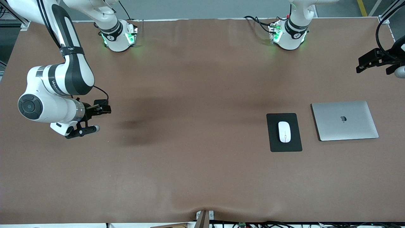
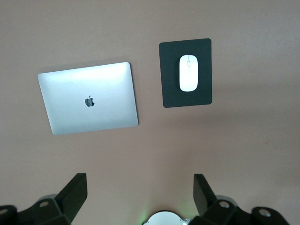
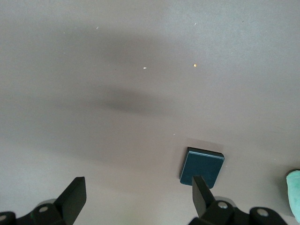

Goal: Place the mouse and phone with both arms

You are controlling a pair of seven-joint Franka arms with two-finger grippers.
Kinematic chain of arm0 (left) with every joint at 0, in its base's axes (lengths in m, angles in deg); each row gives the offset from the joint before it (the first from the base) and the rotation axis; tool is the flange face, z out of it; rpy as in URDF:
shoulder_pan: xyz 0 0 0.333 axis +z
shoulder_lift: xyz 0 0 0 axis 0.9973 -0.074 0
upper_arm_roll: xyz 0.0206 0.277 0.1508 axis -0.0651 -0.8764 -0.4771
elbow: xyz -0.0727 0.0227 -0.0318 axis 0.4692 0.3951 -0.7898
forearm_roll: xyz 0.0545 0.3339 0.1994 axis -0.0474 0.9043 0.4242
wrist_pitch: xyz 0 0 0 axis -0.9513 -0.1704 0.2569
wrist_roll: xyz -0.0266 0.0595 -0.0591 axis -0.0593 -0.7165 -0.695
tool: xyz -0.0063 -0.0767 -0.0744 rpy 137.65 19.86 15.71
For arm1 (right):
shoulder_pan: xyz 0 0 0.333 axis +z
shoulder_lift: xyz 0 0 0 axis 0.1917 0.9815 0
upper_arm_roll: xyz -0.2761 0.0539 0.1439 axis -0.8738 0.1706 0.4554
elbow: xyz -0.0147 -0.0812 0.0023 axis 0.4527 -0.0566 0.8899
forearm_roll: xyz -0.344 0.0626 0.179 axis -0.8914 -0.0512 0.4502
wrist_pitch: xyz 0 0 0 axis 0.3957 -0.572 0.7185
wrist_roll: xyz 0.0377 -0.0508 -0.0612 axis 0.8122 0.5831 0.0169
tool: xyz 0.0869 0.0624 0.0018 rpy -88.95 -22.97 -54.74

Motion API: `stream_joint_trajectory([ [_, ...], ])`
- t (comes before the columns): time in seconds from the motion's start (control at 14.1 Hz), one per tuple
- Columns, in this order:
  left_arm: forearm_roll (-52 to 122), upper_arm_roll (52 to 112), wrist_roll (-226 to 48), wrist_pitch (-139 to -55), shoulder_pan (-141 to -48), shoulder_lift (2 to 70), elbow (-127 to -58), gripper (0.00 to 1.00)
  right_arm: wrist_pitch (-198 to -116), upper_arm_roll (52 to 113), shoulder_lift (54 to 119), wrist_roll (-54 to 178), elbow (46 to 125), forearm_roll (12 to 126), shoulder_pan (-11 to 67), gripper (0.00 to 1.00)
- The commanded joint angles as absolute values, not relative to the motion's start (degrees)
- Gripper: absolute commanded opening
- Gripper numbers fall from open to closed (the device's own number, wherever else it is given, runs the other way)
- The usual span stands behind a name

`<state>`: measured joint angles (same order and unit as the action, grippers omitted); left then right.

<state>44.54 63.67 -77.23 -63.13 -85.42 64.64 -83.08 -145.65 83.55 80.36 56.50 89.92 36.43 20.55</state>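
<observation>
Mouse (image 1: pixel 284 131) already sits on pad (image 1: pixel 274 142); phone (image 3: pixel 202 167) lies under spread, empty right claw (image 3: pixel 136 199): drop square, pinch long edges; left claw (image 2: pixel 140 197) spread, parked high.

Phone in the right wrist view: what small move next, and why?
Probably ease the right gripper down over the phone. Its jaws are open and empty, the phone lies flat on the table just below, and the mouse already sits on its pad. The left gripper waits, open.
</observation>
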Motion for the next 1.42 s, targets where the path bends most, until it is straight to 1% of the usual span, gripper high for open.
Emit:
stream_joint_trajectory([
  [0.0,44.58,63.72,-77.55,-63.63,-85.14,65.20,-83.75,1.00,-144.82,83.38,80.93,57.28,88.82,37.23,20.72,1.00],
  [1.35,45.90,63.89,-78.25,-63.63,-85.40,63.00,-81.82,1.00,-144.30,83.38,80.93,57.28,88.47,37.23,20.63,1.00],
])
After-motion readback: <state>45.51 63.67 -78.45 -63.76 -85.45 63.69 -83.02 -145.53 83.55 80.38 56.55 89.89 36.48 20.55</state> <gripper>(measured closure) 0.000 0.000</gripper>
